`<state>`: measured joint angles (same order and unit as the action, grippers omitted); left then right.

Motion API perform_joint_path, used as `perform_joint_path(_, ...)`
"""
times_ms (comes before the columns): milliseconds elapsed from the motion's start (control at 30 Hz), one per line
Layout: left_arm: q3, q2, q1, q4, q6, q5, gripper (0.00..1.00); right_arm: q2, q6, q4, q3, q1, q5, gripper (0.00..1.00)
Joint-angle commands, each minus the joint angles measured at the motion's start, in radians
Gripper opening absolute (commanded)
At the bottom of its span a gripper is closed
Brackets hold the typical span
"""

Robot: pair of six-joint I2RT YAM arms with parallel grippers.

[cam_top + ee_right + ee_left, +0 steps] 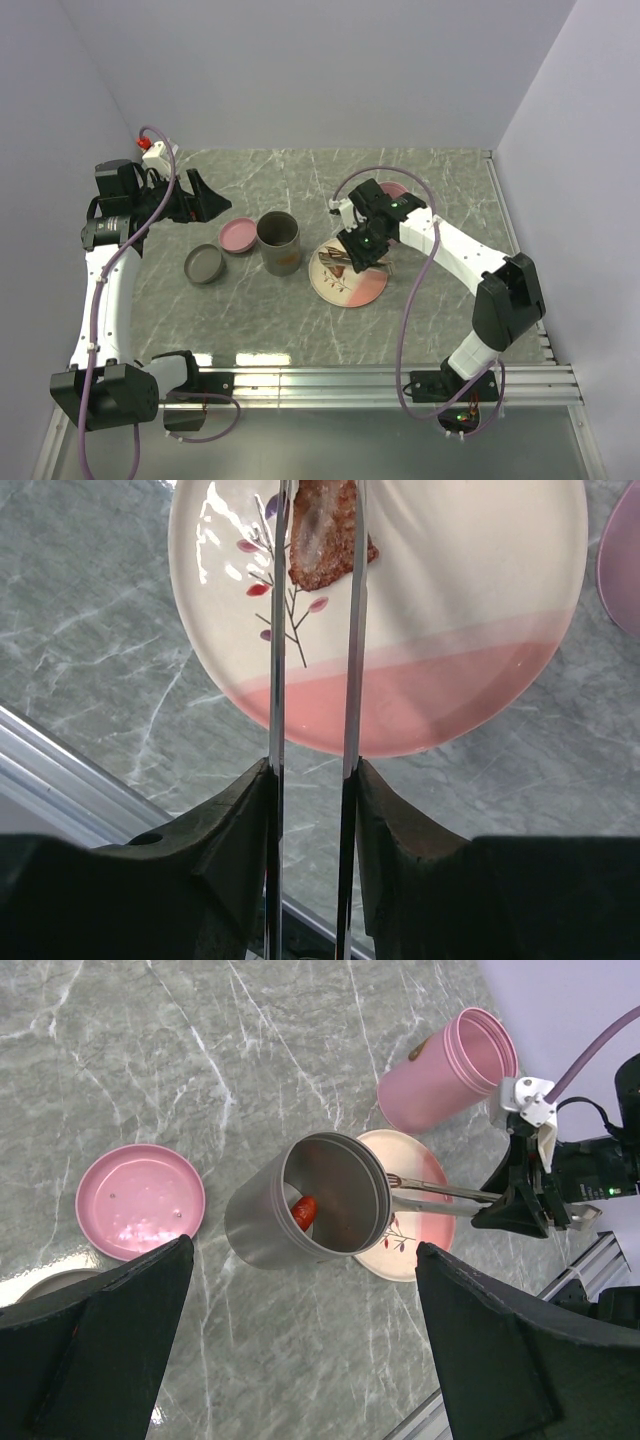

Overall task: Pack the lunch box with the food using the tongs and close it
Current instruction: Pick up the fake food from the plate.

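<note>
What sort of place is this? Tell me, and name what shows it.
Probably a robot test cell, not a kitchen: plain walls box in a marble-patterned table, and the left arm and right arm are bolted to a metal rail at its near edge.

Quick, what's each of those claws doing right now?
The left gripper is open, holding nothing.
The right gripper is closed on the tongs.
</note>
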<state>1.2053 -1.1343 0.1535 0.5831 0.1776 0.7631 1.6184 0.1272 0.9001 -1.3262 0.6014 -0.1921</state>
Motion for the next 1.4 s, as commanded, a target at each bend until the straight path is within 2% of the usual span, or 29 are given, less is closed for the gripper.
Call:
perform_joint_path(0, 0.013, 0.007, 0.003, -0.031, -0.009, 0.012, 0.99, -0.075, 0.0, 0.0, -0.045, -0.011, 0.003, 0.39)
perform_joint_path(967, 0.027, 0.001, 0.003, -0.023, -0.012, 0.025, 0.99, -0.249, 0.018, 0.069, -0.047, -0.075, 0.013, 0.35)
perform_joint_path(1367, 0.028, 0.004, 0.003, -0.031, -0.026, 0.048, 0.99, -0.276, 0.066, 0.106, -0.215, -0.097, -0.05, 0.36)
